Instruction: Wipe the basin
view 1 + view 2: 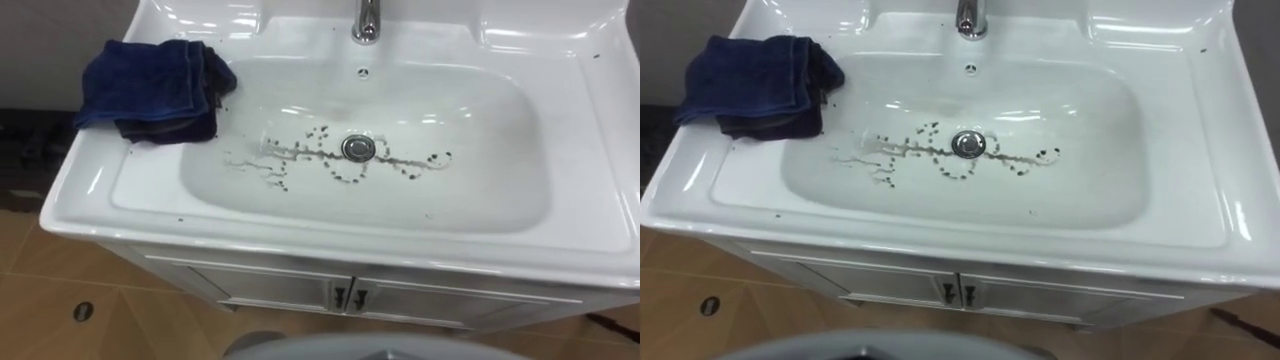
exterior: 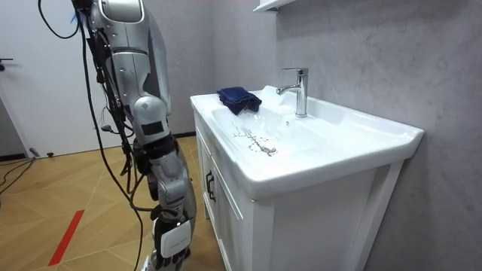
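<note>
**Wipe not begun: cloth waits on the rim**

I stand at the front edge of the white basin (image 1: pixel 590 200). My right hand (image 2: pixel 173 239) hangs low beside the cabinet (image 1: pixel 300 290); I cannot tell whether it is open or closed. The dark blue cloth (image 1: pixel 155 88) lies crumpled on the basin's rear left corner, overhanging the bowl. Dark specks (image 1: pixel 300 155) trail past the drain (image 1: pixel 358 148), below the faucet (image 1: pixel 366 20). I judge I must next reach left, grasp the cloth and sweep. The porcelain is glossy, the floor (image 1: pixel 40 300) wooden and the wall (image 2: pixel 361 53) grey.
</note>
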You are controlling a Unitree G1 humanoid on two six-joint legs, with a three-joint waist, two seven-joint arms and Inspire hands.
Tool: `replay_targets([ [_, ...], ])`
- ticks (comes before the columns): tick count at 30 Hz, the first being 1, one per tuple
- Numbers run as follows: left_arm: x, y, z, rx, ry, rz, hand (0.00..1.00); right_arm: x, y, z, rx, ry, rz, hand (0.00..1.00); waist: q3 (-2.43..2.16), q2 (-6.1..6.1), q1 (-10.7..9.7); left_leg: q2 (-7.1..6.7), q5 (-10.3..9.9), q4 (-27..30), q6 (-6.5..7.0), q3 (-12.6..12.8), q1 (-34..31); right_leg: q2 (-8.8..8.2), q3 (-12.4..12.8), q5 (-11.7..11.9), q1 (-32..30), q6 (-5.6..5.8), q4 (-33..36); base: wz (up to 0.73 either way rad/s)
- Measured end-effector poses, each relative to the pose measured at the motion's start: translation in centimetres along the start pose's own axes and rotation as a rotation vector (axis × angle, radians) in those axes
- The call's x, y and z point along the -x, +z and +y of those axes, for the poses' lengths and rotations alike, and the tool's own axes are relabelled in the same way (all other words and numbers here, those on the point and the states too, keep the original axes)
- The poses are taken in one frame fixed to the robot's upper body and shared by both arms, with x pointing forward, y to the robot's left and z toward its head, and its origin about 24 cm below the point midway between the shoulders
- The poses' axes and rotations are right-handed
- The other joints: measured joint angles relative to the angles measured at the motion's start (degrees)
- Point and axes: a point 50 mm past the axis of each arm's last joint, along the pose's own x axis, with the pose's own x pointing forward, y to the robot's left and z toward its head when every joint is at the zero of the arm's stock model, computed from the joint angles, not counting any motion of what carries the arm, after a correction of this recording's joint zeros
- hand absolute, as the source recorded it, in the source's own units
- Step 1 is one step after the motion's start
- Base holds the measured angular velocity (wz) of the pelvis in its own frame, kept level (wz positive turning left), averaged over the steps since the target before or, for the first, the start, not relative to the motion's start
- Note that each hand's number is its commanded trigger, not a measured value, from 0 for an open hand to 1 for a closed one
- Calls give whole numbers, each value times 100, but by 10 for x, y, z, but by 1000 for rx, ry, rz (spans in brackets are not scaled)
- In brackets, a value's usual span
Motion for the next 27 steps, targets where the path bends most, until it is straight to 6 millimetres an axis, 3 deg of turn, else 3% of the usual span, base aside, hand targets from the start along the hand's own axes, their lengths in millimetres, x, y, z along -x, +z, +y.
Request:
replay_targets([
  [7, 1, -11, 4, 109, 24, 9, 0, 1, -1, -3, -6, -4, 18, 0, -2, 29, 21, -24, -1, 63, 1, -43, -54, -26, -138, -10, 36, 16, -24, 6],
  [15, 3, -30, 9, 241, 15, 57, 0, 2, -2, -7, 17, -17, 34, 0, -9, 157, 15, -42, -9, 129, 14, -45, -118, -47, -208, -24, 34, 39, -11, 5],
  [22, 8, -57, 17, 330, -1, 168, 0, 6, -9, -17, -33, -39, 66, 0, -70, 227, 59, -57, -8, 72, 15, -99, -80, -48, -268, -23, 61, 39, -6, 2],
  [24, 9, -58, 19, 349, 14, 177, 0, 6, -13, -19, -36, -54, 75, 0, -84, 271, 139, -58, -2, 71, 21, -116, -72, -48, -289, -23, 70, 38, 5, 6],
  [27, 12, -61, 32, 365, 97, 187, 0, 8, -16, -27, -36, -93, 79, 0, -70, 354, 294, -61, 18, 33, 26, -117, -3, -54, -303, -23, 134, 37, -2, 1],
])
